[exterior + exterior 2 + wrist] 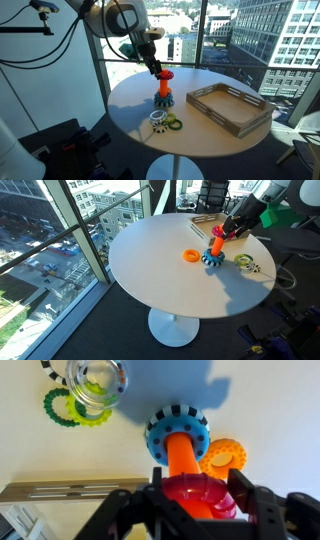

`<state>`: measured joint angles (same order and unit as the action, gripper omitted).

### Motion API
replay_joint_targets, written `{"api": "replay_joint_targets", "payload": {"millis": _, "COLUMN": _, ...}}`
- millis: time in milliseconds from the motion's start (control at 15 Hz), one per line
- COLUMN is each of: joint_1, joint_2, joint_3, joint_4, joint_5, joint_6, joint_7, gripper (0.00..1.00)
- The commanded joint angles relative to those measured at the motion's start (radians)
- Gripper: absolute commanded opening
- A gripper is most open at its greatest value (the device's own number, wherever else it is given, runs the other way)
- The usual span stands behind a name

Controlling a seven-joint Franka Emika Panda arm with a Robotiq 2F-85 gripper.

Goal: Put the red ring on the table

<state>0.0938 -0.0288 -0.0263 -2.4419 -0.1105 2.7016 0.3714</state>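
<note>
The red ring [200,498] sits between my gripper's [197,482] two fingers, which close on its sides. It is still around the top of the orange peg [180,455], above the blue striped base [178,422]. In both exterior views the gripper [154,66] [232,230] is at the peg's top [163,88] [216,246], where the red ring [166,75] shows. The peg stands on the round white table [135,105] [160,275]. The ring is above the table, not touching it.
An orange ring [222,457] [191,255] lies on the table beside the peg base. A green ring [174,123] [62,408] and a white ring [157,121] [97,382] lie nearer the table edge. A tan tray [232,108] stands beside them.
</note>
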Motion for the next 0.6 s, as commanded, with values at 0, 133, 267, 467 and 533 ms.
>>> {"api": "replay_joint_targets", "payload": {"millis": 0, "joint_1": -0.03, "joint_2": -0.086, "joint_3": 0.028, "joint_4": -0.021, "joint_5": 0.023, "joint_6": -0.045, "joint_7": -0.014, "gripper": 0.42}}
{"api": "replay_joint_targets", "payload": {"millis": 133, "joint_1": -0.036, "joint_2": -0.114, "joint_3": 0.038, "joint_4": -0.018, "joint_5": 0.027, "joint_6": -0.064, "joint_7": -0.018, "gripper": 0.42}}
{"api": "replay_joint_targets", "payload": {"millis": 267, "joint_1": -0.04, "joint_2": -0.138, "joint_3": 0.048, "joint_4": -0.013, "joint_5": 0.033, "joint_6": -0.078, "joint_7": -0.022, "gripper": 0.42}}
{"api": "replay_joint_targets", "payload": {"millis": 467, "joint_1": -0.032, "joint_2": -0.153, "joint_3": 0.06, "joint_4": 0.004, "joint_5": 0.06, "joint_6": -0.102, "joint_7": -0.051, "gripper": 0.42}}
{"api": "replay_joint_targets", "payload": {"millis": 533, "joint_1": -0.027, "joint_2": -0.152, "joint_3": 0.064, "joint_4": 0.01, "joint_5": 0.074, "joint_6": -0.11, "joint_7": -0.068, "gripper": 0.42}}
